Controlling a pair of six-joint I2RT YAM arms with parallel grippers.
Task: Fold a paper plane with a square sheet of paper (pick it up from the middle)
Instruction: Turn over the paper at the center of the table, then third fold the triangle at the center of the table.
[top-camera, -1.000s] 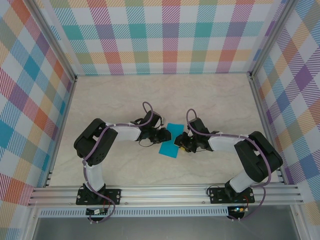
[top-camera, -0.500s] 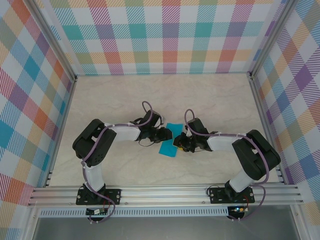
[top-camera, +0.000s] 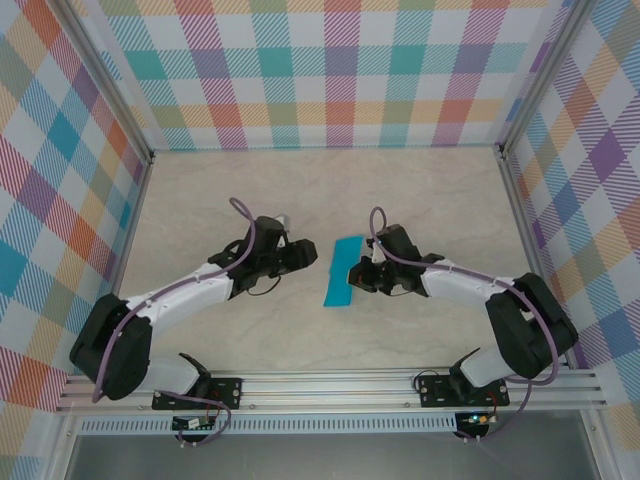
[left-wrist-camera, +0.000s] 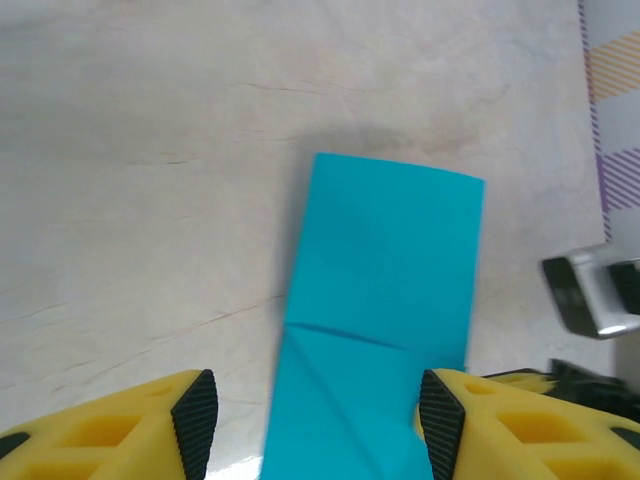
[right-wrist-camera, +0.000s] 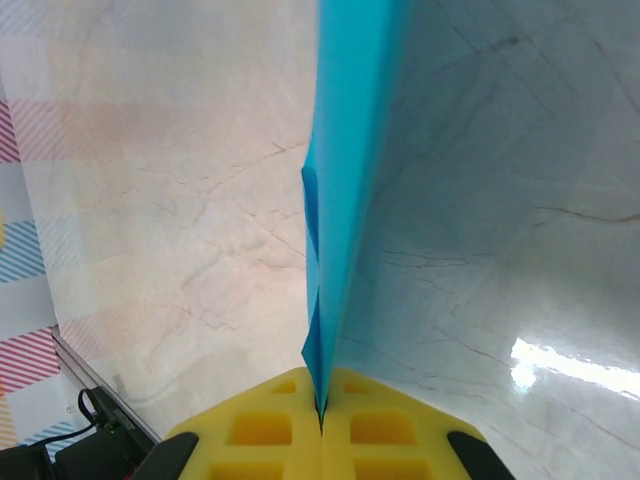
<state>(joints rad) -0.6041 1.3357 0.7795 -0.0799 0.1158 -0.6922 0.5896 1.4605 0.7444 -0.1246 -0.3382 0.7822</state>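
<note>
A: Judging by the square sheet of paper (top-camera: 343, 272), how far along is the fold?

B: Early. It is a long narrow strip, apparently doubled lengthwise, with one crease across it. No pointed nose and no wings yet, so most folds look to be left.

A: Where does it sit?

B: Mid-table (top-camera: 420, 190), between the two arms, seemingly raised off the surface.

A: And the claws?

B: The right gripper (right-wrist-camera: 321, 405) has its fingers pressed together on the strip's right edge, the paper standing edge-on between them. The left gripper (left-wrist-camera: 317, 415) is spread wide and holds nothing. Seen from above, it stands just left of the strip, not touching.
</note>
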